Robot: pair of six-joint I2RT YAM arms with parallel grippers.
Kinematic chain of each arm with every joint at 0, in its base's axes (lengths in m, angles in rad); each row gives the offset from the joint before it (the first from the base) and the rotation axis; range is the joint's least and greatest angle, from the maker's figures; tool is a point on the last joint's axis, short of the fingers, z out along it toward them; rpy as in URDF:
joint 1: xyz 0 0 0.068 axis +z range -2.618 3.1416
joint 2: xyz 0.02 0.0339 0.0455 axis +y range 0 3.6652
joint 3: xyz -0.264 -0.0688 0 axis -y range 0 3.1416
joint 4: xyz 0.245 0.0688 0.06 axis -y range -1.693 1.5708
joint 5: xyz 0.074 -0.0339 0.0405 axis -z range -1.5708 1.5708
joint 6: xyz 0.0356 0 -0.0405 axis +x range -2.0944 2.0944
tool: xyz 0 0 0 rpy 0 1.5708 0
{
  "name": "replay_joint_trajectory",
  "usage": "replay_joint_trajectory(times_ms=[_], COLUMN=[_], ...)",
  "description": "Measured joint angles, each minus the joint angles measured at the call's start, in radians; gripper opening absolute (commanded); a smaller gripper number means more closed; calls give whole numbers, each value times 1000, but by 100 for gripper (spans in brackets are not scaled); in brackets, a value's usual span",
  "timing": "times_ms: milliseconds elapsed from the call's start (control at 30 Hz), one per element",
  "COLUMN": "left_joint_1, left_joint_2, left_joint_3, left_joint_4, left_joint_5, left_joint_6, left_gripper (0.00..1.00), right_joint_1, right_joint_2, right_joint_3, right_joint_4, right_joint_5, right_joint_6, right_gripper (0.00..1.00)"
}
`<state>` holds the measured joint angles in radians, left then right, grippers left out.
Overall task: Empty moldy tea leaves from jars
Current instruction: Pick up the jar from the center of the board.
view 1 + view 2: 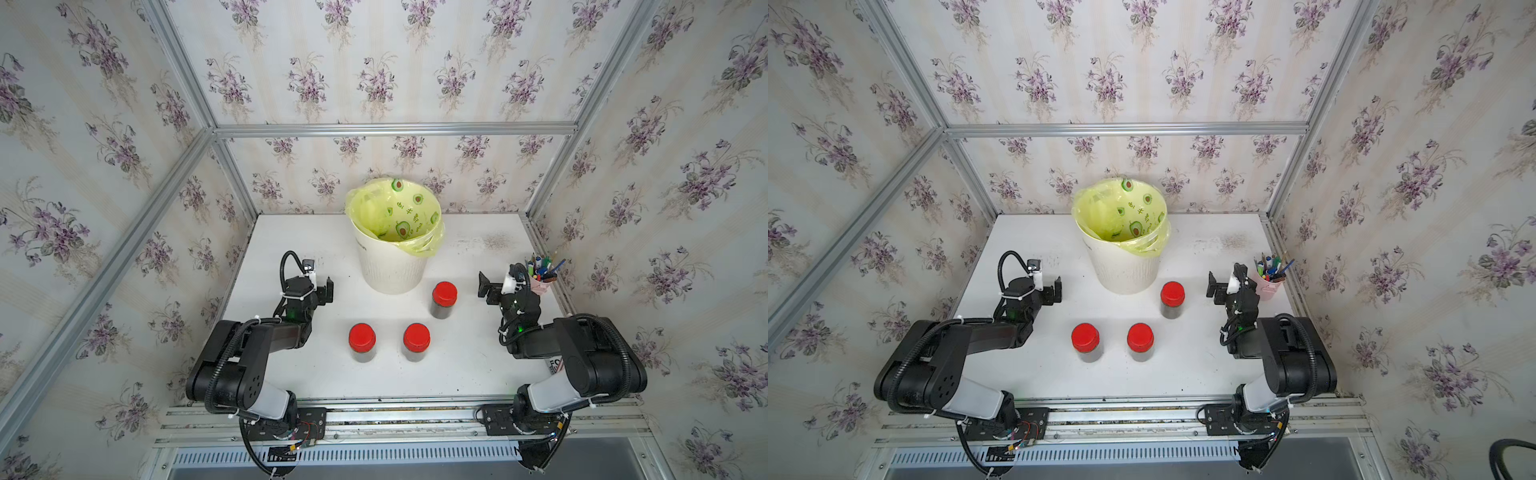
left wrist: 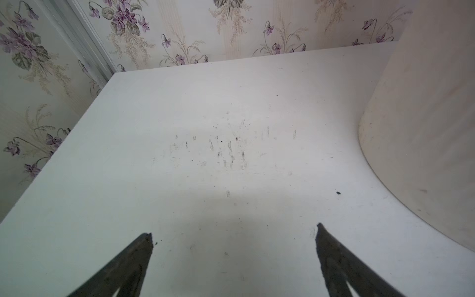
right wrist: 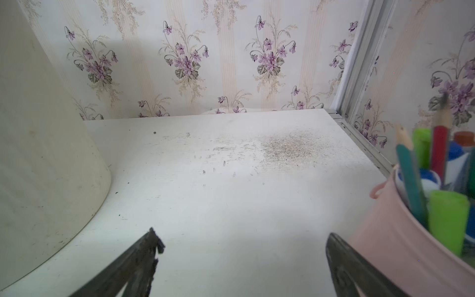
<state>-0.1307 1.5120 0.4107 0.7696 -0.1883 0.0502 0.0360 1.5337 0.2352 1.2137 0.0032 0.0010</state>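
Three clear jars with red caps stand upright on the white table in both top views: one at front left [image 1: 362,343], one beside it [image 1: 416,343], one nearer the bin [image 1: 444,300]. Only grey shows through their walls. My left gripper [image 1: 326,289] hovers left of the bin, open, with only bare table between its fingers [image 2: 144,252]. My right gripper [image 1: 484,284] is open and empty too, right of the jar near the bin, close to the pen cup. Neither wrist view shows a jar.
A cream bin [image 1: 392,266] lined with a yellow avocado-print bag stands at the back middle. A pink pen cup [image 1: 540,284] full of pens sits at the right edge, right next to my right gripper's finger [image 3: 341,259]. Wallpapered walls enclose three sides.
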Motion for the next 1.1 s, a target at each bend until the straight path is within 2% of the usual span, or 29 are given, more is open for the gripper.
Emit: replay_joint_trajectory(times_ms=[800, 933, 1067, 1100], left_joint_1=[11, 11, 11, 10], left_joint_2=[0, 0, -63, -109], left_joint_3=[9, 9, 66, 91], left_joint_4=[-23, -24, -150, -191], left_joint_5=[12, 12, 27, 21], left_joint_6=[-4, -4, -3, -5], left_gripper=[100, 100, 100, 100], right_joint_1=[-3, -3, -2, -3], right_joint_2=[0, -6, -145, -184], right_joint_3=[0, 0, 102, 148], right_joint_4=[-1, -5, -204, -263], right_joint_5=[4, 7, 39, 47], right_joint_6=[3, 3, 26, 32], right_gripper=[100, 96, 96, 100])
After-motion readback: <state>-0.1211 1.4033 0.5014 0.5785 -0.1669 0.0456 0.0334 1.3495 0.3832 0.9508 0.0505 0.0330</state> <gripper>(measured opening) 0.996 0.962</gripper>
